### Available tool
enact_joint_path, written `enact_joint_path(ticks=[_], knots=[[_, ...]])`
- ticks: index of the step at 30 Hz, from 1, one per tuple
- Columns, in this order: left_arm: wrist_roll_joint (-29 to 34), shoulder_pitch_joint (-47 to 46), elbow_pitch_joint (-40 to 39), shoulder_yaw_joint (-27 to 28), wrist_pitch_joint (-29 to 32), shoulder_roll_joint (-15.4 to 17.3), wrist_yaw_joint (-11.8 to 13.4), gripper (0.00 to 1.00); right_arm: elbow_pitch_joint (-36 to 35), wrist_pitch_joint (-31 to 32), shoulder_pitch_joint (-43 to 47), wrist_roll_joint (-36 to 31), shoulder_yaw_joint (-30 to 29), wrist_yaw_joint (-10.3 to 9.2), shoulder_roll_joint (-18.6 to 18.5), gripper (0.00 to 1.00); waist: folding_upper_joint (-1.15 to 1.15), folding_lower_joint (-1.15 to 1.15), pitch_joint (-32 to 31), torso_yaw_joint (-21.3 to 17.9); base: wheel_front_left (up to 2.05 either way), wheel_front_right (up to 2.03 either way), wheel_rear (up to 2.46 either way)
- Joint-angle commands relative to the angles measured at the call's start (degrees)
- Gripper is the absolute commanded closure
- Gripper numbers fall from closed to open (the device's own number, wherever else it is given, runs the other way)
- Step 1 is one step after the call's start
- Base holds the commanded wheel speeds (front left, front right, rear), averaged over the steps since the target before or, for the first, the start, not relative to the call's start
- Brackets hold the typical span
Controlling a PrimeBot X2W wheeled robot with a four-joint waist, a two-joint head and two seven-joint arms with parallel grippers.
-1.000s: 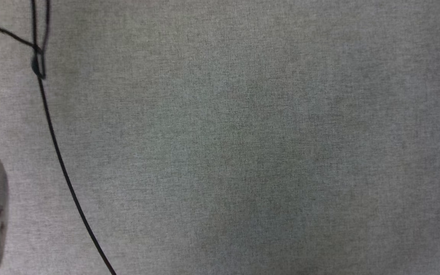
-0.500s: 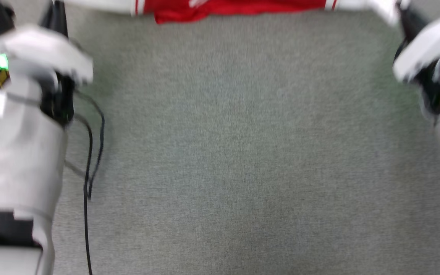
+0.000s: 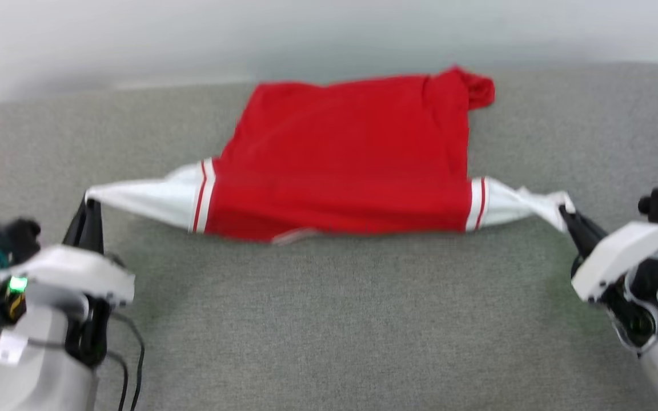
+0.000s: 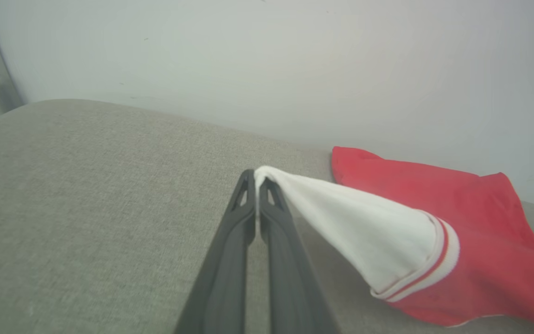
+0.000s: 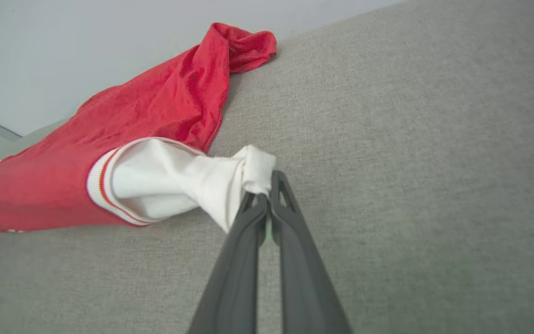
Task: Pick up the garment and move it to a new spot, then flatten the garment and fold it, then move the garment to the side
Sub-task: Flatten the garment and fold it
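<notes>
- Head view: the garment (image 3: 340, 165) lies on the grey cushion (image 3: 329, 319), stretched between both grippers. The left gripper (image 3: 86, 201) pinches one white sleeve tip and the right gripper (image 3: 564, 212) pinches the other. A white tag (image 3: 8, 348) on the left arm is too blurred to read.
- Left wrist view: the fingers (image 4: 230, 260) are pressed together on the sleeve. The picture's edge cuts off the garment.
- Right wrist view: the fingers (image 5: 295, 260) are clamped on the bunched sleeve.
</notes>
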Motion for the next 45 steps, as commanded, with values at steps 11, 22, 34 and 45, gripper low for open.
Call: enact_joint_path(ticks=[11,22,34,45], knots=[[-1.03,25.99,-23.58,4.18,3.31,1.83,8.45,1.0,-14.36,5.37,22.78,-4.44,-10.13,-0.07,-1.97,1.0,0.0,0.01,-9.08,-0.07,0.0,0.0,0.0],[-2.06,42.96,-41.04,4.57,10.23,0.78,15.05,1.0,-35.4,21.12,45.41,-17.3,-30.79,-0.07,10.88,1.0,0.0,0.01,-9.69,1.65,0.0,0.0,0.0],[0.38,41.65,-41.28,-3.05,9.73,-2.46,12.83,1.0,-41.56,18.96,44.75,-23.98,-32.09,-0.03,18.09,0.0,0.0,0.01,-7.93,5.89,0.0,0.0,0.0],[3.13,34.71,-44.01,-7.6,7.45,-4.38,10.71,1.0,-26.98,10.79,19.66,-24.75,-33.18,-0.03,9.82,0.0,0.0,0.01,-0.55,11.35,0.0,0.0,0.0]])
